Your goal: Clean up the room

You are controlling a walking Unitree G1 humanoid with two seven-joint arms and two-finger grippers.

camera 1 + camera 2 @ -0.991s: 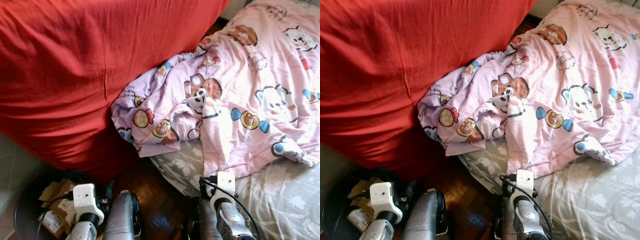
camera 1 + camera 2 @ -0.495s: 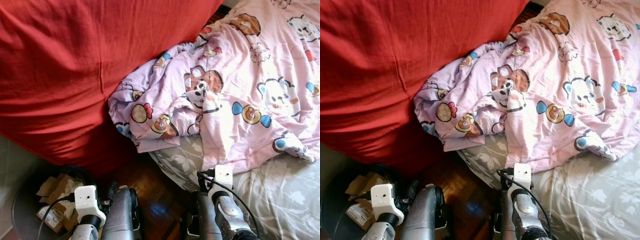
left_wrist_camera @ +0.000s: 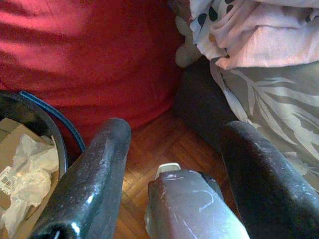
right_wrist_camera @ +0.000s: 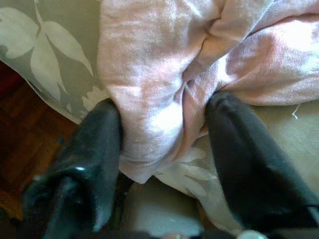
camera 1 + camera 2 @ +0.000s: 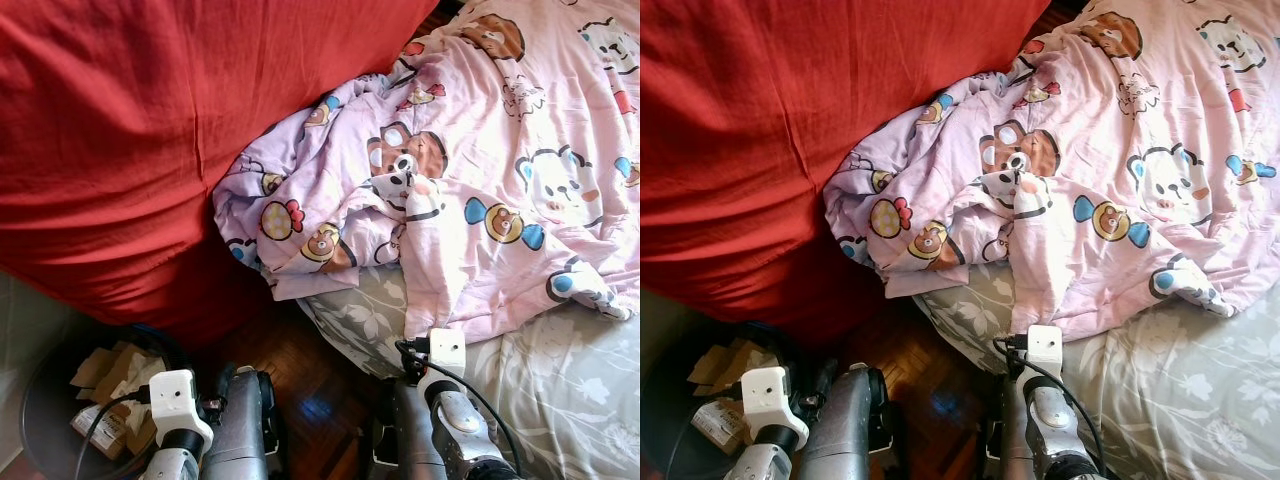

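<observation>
straddling pink blanket (image 4: 164,99) edge, right gripper (image 4: 164,149) parted, left gripper (image 3: 174,164) open above floor (image 3: 154,144)

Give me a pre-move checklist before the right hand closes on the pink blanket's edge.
1. Right hand fingers spread either side of the pink blanket: ok.
2. Blanket fold lies between the fingers: ok.
3. Only blanket gets pinched, not the grey leaf-print sheet beneath: cannot tell.
4. Left hand open, holding nothing, over the wooden floor: ok.
5. Blanket's far side free of the red cover: not ok, it is bunched against it.
6. Bin of cardboard scraps stands apart from the blanket: ok.
</observation>
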